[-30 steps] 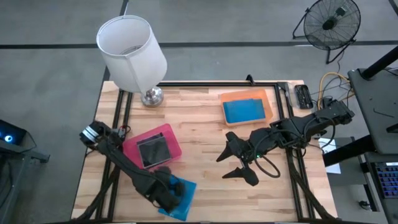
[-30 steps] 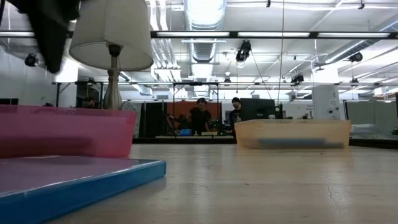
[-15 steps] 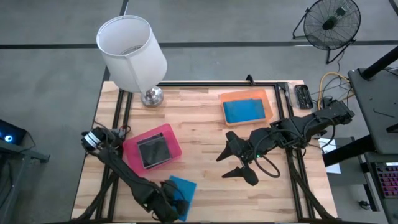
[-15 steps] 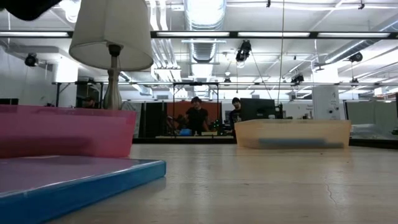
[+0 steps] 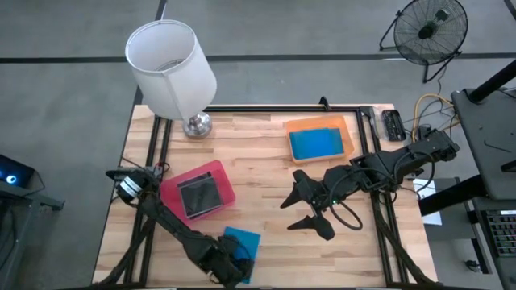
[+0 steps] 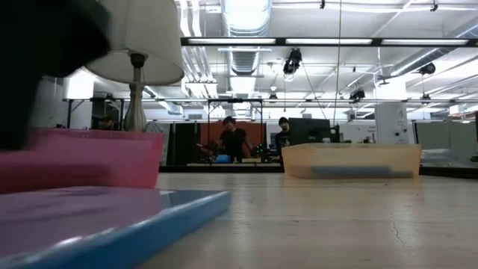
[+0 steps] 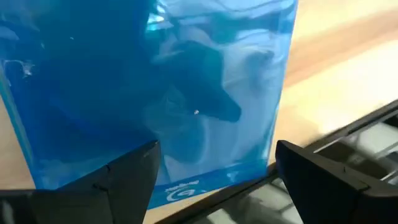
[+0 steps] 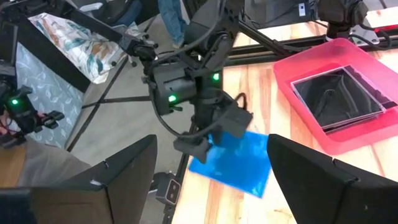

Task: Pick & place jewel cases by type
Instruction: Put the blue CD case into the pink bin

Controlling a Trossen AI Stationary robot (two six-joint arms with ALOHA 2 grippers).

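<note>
A translucent blue jewel case (image 5: 242, 242) lies flat near the table's near edge, left of centre. My left gripper (image 5: 228, 270) stands open at the case's near edge, slanting down; in the left wrist view one finger (image 7: 124, 177) overlaps the case (image 7: 186, 93) and the other (image 7: 323, 180) stands beside its side edge. A dark jewel case (image 5: 197, 195) lies in the pink tray (image 5: 226, 179). Another blue case (image 5: 316, 143) lies in the orange tray (image 5: 348, 129). My right gripper (image 5: 288, 216) hangs open above the table's middle right, with nothing between its fingers. My left gripper comes at the blue case's near edge (image 7: 205, 183) slanting down from the table's near side, fingers open. One finger lies over the case's near corner. I cannot tell whether either finger touches it. The case rests on the table.
A white lamp (image 5: 173, 68) stands at the far left corner. A dark remote (image 5: 393, 125) lies at the far right edge. Bare wood shows between the two trays (image 5: 258, 173). People stand in the room beyond the table (image 6: 233, 142).
My left gripper has gone down and toward the table's near edge, tipping more steeply over the blue case. The case has slid a little toward the table's right and turned slightly, still lying on the table.
</note>
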